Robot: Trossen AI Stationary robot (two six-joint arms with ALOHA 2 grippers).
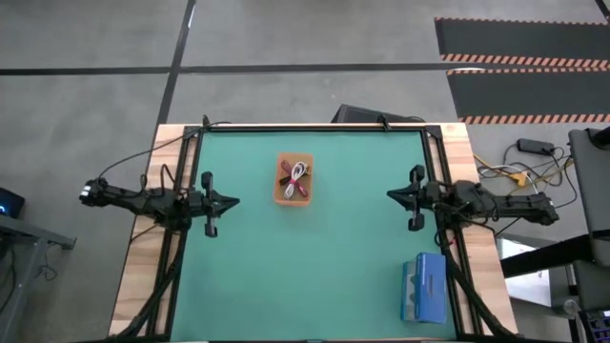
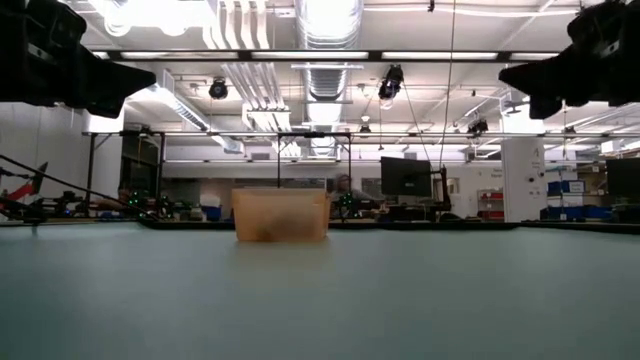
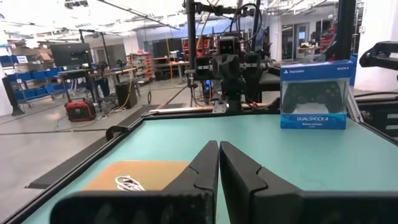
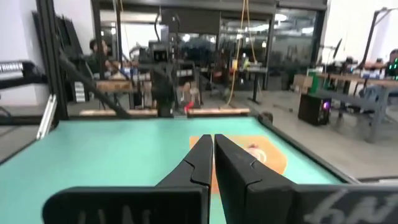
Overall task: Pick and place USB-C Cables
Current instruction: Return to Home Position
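Observation:
An orange bin [image 1: 294,179] stands on the green table toward its far side, midway between the arms. Inside it lie bundled cables: a white one [image 1: 299,171], a dark red one [image 1: 296,189] and a darker one [image 1: 286,175]; a grey one I cannot make out. The bin also shows in the low view [image 2: 281,214], the left wrist view [image 3: 134,175] and the right wrist view [image 4: 267,155]. My left gripper [image 1: 235,201] hovers shut over the table's left side. My right gripper [image 1: 389,194] hovers shut over the right side. Both are raised and hold nothing.
A blue box [image 1: 423,288] lies at the table's near right corner; the left wrist view shows it as a controller package [image 3: 314,94]. Wooden borders and black frame rails edge the table. People and workshop gear show in the room behind.

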